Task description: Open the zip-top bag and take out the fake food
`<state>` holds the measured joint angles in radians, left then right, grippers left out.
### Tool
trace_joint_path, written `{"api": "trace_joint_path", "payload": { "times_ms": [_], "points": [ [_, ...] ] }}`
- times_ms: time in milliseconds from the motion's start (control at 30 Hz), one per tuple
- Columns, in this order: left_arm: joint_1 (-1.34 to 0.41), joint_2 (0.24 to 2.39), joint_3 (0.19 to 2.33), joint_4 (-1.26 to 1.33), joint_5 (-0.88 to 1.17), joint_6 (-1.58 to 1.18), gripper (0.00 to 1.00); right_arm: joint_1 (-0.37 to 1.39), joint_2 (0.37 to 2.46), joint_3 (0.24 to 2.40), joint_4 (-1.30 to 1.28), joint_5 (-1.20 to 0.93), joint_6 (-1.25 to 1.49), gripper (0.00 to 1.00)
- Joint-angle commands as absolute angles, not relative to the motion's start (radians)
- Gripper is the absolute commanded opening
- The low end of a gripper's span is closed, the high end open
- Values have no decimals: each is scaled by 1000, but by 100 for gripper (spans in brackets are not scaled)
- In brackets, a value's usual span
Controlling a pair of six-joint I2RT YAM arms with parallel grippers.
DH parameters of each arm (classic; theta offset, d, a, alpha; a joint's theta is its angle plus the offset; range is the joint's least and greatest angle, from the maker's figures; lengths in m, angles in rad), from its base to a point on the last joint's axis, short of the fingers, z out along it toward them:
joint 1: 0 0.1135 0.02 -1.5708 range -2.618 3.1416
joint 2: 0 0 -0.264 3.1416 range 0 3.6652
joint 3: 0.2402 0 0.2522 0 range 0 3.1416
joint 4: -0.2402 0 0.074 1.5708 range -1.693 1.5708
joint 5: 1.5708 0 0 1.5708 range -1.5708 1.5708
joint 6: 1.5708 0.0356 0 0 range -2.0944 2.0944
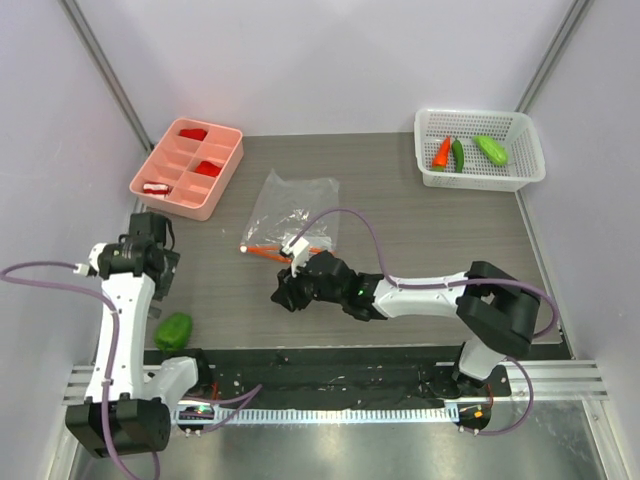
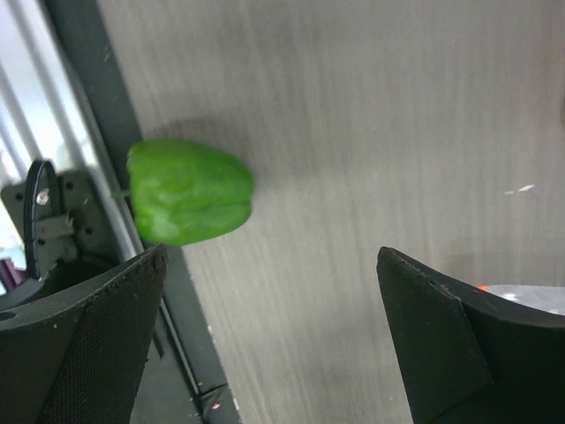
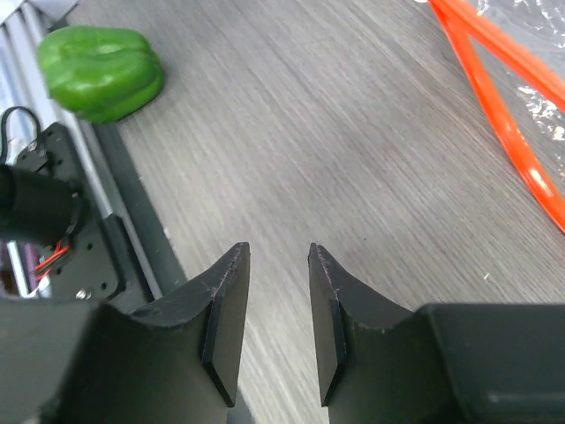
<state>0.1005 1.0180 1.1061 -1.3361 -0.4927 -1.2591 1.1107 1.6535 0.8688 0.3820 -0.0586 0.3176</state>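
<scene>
Bag (image 1: pixel 292 208) lies flat mid-table, with the orange zip strip (image 1: pixel 280 250) along its near edge and the strip's two halves spread apart. Pepper (image 1: pixel 173 330) rests on the table by the left arm. Carrot (image 1: pixel 441 152), chili (image 1: pixel 458 153) and light green piece (image 1: pixel 490 149) lie in the basket (image 1: pixel 530 165). Left gripper (image 2: pixel 274 336) stands wide and empty. Right gripper (image 3: pixel 278 265) is narrowly parted, holding nothing, near the strip.
</scene>
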Motion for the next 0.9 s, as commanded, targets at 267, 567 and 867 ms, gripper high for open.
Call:
{"api": "trace_joint_path", "payload": {
  "times_ms": [267, 567, 867],
  "points": [
    [124, 1012, 781, -1364, -503, -1359, 100, 1108, 1450, 819, 348, -157, 273, 39],
    [127, 1060, 746, -1315, -515, -1397, 100, 1103, 1358, 756, 350, -144, 265, 39],
    [132, 1003, 681, -1161, -555, -1362, 100, 1103, 1327, 739, 342, -146, 262, 39]
  ]
}}
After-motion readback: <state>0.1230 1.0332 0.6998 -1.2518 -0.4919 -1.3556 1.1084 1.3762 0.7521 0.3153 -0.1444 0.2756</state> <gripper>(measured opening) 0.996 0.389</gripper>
